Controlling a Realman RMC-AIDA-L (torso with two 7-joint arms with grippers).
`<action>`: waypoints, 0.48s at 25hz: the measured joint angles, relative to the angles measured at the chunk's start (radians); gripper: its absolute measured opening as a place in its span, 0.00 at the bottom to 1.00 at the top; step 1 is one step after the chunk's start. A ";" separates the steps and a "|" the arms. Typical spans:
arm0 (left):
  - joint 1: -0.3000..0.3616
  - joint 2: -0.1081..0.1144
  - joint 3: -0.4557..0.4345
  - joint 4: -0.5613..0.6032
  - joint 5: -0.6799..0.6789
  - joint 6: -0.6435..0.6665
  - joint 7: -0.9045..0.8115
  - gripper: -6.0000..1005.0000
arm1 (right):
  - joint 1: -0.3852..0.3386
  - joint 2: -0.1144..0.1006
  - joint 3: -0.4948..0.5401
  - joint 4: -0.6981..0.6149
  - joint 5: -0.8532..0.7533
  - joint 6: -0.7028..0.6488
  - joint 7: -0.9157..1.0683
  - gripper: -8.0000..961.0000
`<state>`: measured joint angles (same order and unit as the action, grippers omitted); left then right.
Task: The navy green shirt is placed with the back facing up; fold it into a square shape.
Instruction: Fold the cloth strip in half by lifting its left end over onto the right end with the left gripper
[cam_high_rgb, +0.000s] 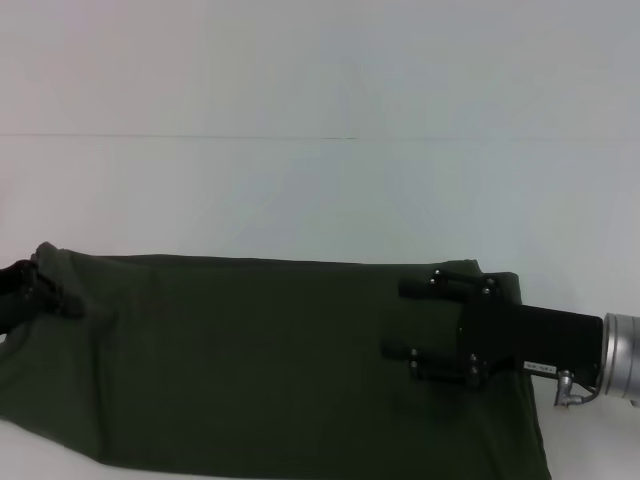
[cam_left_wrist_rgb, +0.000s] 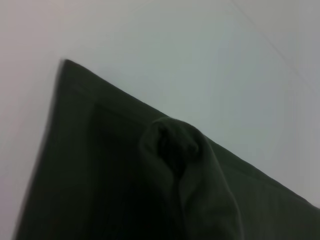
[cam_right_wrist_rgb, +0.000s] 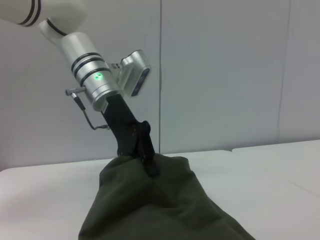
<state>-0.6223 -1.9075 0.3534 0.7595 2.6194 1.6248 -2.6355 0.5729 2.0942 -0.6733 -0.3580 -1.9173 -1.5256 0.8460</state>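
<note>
Risk first: lifted left edge of navy green shirt (cam_high_rgb: 270, 360) likely to slip out of left gripper (cam_high_rgb: 50, 288) if pulled sideways too fast, judging by how little cloth is bunched at the fingertips. Second risk: cloth dragging as one sheet across white table (cam_high_rgb: 320, 190) instead of folding over, since right side not pinned. Third: right gripper (cam_high_rgb: 405, 322) snagging the fabric on descent and wrinkling the panel, spoiling a square outline.

Shirt spread wide across near part of table, plain side up, no lettering visible. Far edge straight from left to right; near edge runs out of head view.

Left gripper at far-left corner of shirt, pressed together on a raised peak of cloth; right wrist view confirms fabric tented up to the fingers (cam_right_wrist_rgb: 150, 162). Left wrist view: pinched hump of cloth (cam_left_wrist_rgb: 172, 145) in the middle, shirt edge beyond.

Right gripper over right portion of shirt, near far-right corner, fingers spread and pointing left. Whether touching cloth or hovering just above: not determinable.
</note>
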 joint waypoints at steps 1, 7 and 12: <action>-0.003 0.000 0.005 0.001 0.001 0.003 -0.002 0.07 | -0.004 0.000 0.000 0.000 0.004 -0.001 0.000 0.78; 0.002 0.000 0.017 0.001 0.024 -0.036 -0.005 0.07 | -0.011 0.000 0.000 -0.001 0.007 -0.008 0.000 0.78; 0.022 -0.011 0.034 0.018 0.051 -0.091 0.002 0.07 | -0.009 0.000 -0.003 -0.001 0.008 -0.009 -0.001 0.78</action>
<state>-0.5999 -1.9182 0.3875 0.7775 2.6703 1.5342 -2.6333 0.5639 2.0943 -0.6762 -0.3590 -1.9097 -1.5346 0.8452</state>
